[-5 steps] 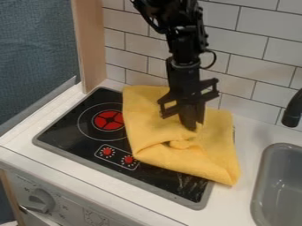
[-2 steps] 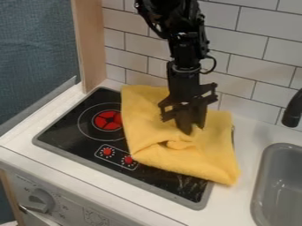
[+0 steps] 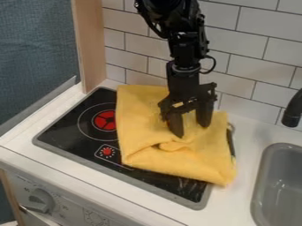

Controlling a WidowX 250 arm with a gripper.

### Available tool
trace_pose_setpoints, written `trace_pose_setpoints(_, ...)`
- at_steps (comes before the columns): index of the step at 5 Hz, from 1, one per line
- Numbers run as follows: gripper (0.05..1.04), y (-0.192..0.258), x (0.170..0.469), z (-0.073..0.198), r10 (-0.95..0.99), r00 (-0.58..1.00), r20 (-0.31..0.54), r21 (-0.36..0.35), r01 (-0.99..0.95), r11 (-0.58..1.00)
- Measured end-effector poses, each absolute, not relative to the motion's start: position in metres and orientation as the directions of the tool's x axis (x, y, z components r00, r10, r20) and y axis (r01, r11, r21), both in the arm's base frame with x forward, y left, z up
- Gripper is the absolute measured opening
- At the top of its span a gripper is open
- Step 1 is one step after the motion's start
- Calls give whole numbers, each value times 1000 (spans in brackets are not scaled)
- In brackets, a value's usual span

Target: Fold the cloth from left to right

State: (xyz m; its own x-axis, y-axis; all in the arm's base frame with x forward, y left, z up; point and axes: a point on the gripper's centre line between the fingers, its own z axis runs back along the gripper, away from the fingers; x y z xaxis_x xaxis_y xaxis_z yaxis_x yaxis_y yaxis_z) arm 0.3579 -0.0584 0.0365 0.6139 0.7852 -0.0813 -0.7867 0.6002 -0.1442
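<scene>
The yellow cloth [image 3: 147,141] lies over the right part of the black stove top, with a bunched fold near its middle and its lower right corner on the white counter. My gripper [image 3: 191,129] hangs down over the cloth's middle, its two fingers spread apart and open. Both tips are at the cloth just above the bunched fold; whether they press on it I cannot tell.
The stove top [image 3: 70,128] has a red burner mark and a red knob left of the cloth. A grey sink [image 3: 283,176] and black faucet [image 3: 293,110] are at the right. A tiled wall [image 3: 254,57] stands behind. Something dark lies along the cloth's right edge.
The gripper's fingers have spread open. The cloth has shifted slightly left, covering the right-hand red knob and baring more of the dark thing at its right edge.
</scene>
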Motion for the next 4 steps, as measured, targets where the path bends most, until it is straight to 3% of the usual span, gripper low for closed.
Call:
trace_pose_setpoints(2,999,-59,354,62,785,616,-64,-190,-780,596)
trace_pose_setpoints(4,999,-53,339,118,751,660,-9,-273,-724,633)
